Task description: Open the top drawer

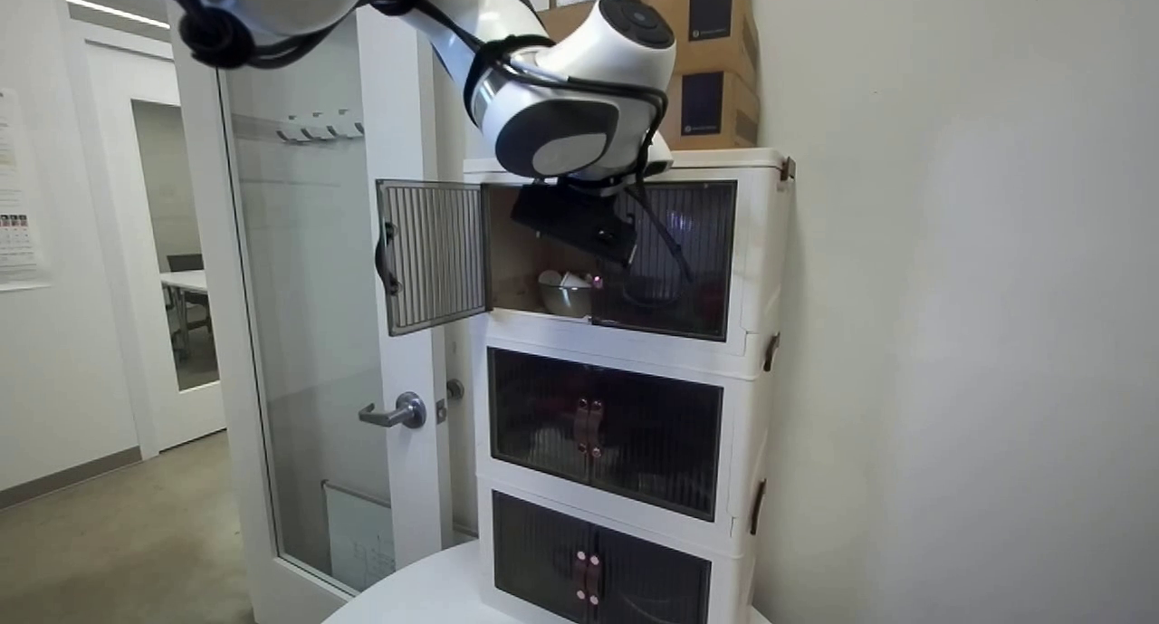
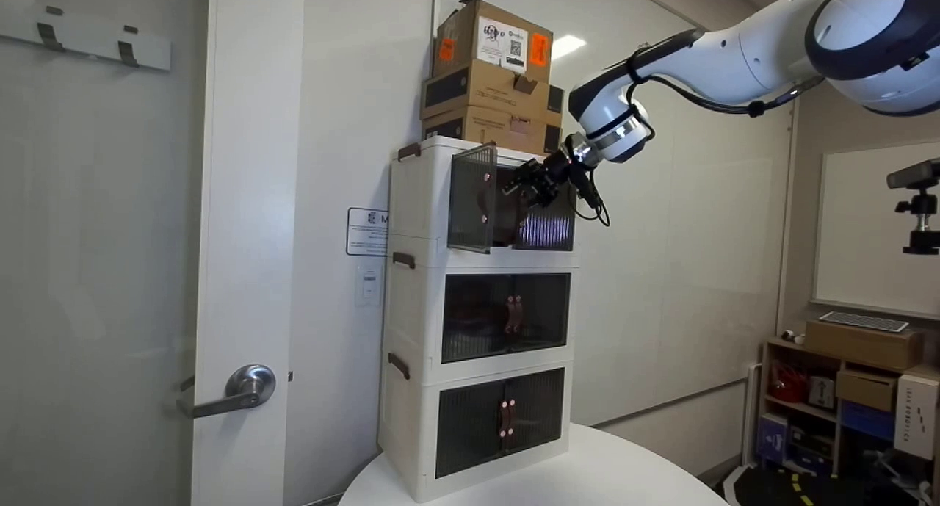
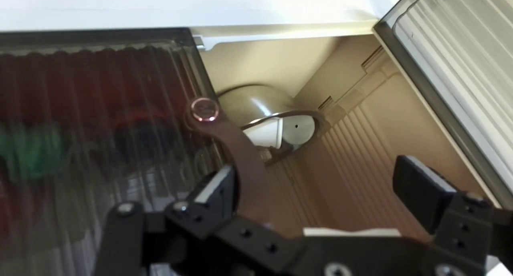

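Wrist view puts the top drawer straight ahead of my gripper: one smoky ribbed door panel stands open on one side of the hand, and the closed door panel lies on the opposite side. My fingers are spread wide and I have hold of nothing. The closed panel's brown strap handle runs just inside one finger; whether the two touch, I cannot tell. Beyond my fingertips, inside the drawer, sits a bowl with a white piece and a round pale piece in it. Below the hand, in both exterior views, I have the middle compartment and then the bottom compartment, doors shut on each, on a white table. Above the hand, brown cardboard boxes are piled over the top drawer. Past the open panel and lower than the hand is the metal lever of a glass door.
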Controlling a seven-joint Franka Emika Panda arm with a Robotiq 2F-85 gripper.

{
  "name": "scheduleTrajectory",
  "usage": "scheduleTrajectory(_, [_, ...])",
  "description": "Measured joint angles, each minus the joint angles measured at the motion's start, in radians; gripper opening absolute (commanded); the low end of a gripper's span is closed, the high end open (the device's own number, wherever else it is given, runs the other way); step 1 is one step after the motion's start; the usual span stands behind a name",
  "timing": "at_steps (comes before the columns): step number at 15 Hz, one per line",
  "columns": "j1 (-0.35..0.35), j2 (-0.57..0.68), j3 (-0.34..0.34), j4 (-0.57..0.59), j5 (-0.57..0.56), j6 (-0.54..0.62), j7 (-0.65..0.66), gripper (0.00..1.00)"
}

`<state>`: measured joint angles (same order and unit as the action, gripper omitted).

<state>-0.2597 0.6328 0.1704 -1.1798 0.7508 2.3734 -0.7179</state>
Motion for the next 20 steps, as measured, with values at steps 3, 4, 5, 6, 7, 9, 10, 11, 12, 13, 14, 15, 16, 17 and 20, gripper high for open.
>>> scheduleTrajectory(3, [-0.016, 0.004, 0.014, 0.003, 0.042, -0.016, 0.0, 1.0])
scheduleTrajectory(4, [-0.022, 0.004, 0.017, 0.005, 0.054, -0.027, 0.0, 1.0])
scheduleTrajectory(5, [-0.025, 0.004, 0.018, 0.007, 0.063, -0.037, 0.0, 1.0])
scheduleTrajectory(6, [-0.026, 0.004, 0.019, 0.007, 0.071, -0.051, -0.002, 1.0])
scheduleTrajectory(7, [-0.027, 0.003, 0.02, 0.007, 0.079, -0.065, -0.007, 1.0])
scheduleTrajectory(9, [-0.03, 0.003, 0.02, 0.007, 0.096, -0.086, -0.028, 1.0])
scheduleTrajectory(10, [-0.032, 0.002, 0.021, 0.008, 0.104, -0.099, -0.045, 1.0])
scheduleTrajectory(11, [-0.034, 0.0, 0.021, 0.007, 0.106, -0.109, -0.062, 1.0])
scheduleTrajectory(12, [-0.035, -0.003, 0.02, 0.006, 0.106, -0.117, -0.078, 1.0])
scheduleTrajectory(13, [-0.035, -0.007, 0.019, 0.002, 0.105, -0.122, -0.094, 1.0])
scheduleTrajectory(14, [-0.035, -0.011, 0.019, -0.003, 0.104, -0.128, -0.108, 1.0])
scheduleTrajectory(15, [-0.035, -0.019, 0.016, -0.013, 0.101, -0.141, -0.118, 1.0])
scheduleTrajectory(16, [-0.035, -0.031, 0.013, -0.028, 0.101, -0.153, -0.13, 1.0])
scheduleTrajectory(17, [-0.036, -0.044, 0.008, -0.044, 0.1, -0.168, -0.142, 1.0])
scheduleTrajectory(20, [-0.039, -0.089, -0.007, -0.095, 0.1, -0.226, -0.175, 1.0])
